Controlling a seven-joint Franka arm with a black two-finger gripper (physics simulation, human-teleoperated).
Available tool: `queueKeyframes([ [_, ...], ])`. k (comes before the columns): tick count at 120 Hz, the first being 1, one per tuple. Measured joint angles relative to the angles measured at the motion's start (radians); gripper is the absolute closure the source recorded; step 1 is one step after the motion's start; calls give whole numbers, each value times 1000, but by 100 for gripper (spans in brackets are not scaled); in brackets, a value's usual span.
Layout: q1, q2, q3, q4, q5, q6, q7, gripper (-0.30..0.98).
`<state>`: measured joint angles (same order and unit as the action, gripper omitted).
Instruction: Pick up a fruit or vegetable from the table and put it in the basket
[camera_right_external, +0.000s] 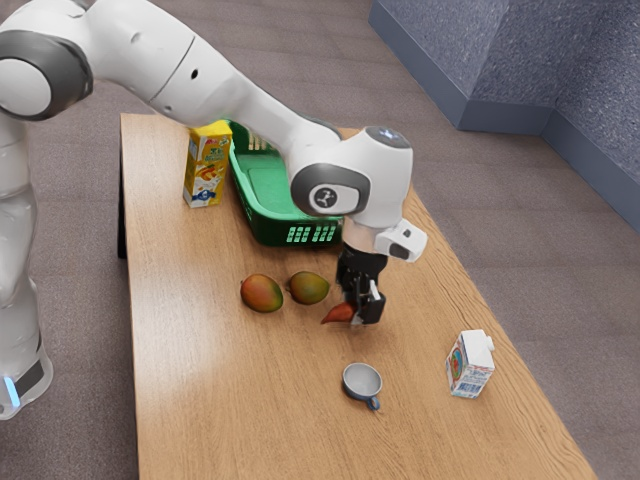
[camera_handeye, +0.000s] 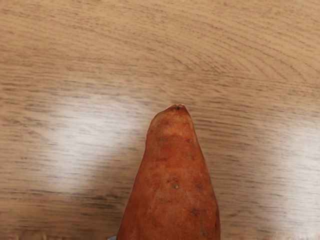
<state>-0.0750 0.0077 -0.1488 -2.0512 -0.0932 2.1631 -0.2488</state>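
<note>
My gripper (camera_right_external: 362, 304) is low over the table, on the basket's near side, with a reddish-orange sweet potato (camera_right_external: 339, 314) right at its lower end. The vegetable's narrow end points toward the exterior view's left; its other end is hidden by the hand. In the wrist view the sweet potato (camera_handeye: 172, 185) rises large from the lower edge, tip over the wood. It is gripped between the fingers. The green basket (camera_right_external: 270, 190) stands behind, partly covered by the arm. Two red-green mangoes, one (camera_right_external: 262, 293) and another (camera_right_external: 308, 288), lie beside the sweet potato.
A yellow juice carton (camera_right_external: 207, 165) stands against the basket's side. A small grey-blue cup (camera_right_external: 362, 382) sits nearer the camera than my gripper, and a white carton (camera_right_external: 470, 363) stands by the table's edge toward the exterior view's right. Wooden tabletop (camera_right_external: 200, 400) lies around them.
</note>
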Motion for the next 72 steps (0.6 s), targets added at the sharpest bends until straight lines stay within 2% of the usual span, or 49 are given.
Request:
queueKeyframes([
  [17,19,-109,-6,2,52,-75,-12,55],
  [39,231,-245,-65,90,135,-253,-16,54],
  [60,465,-243,-61,119,164,-379,33,54],
  [72,541,-167,-57,137,168,-415,74,54],
])
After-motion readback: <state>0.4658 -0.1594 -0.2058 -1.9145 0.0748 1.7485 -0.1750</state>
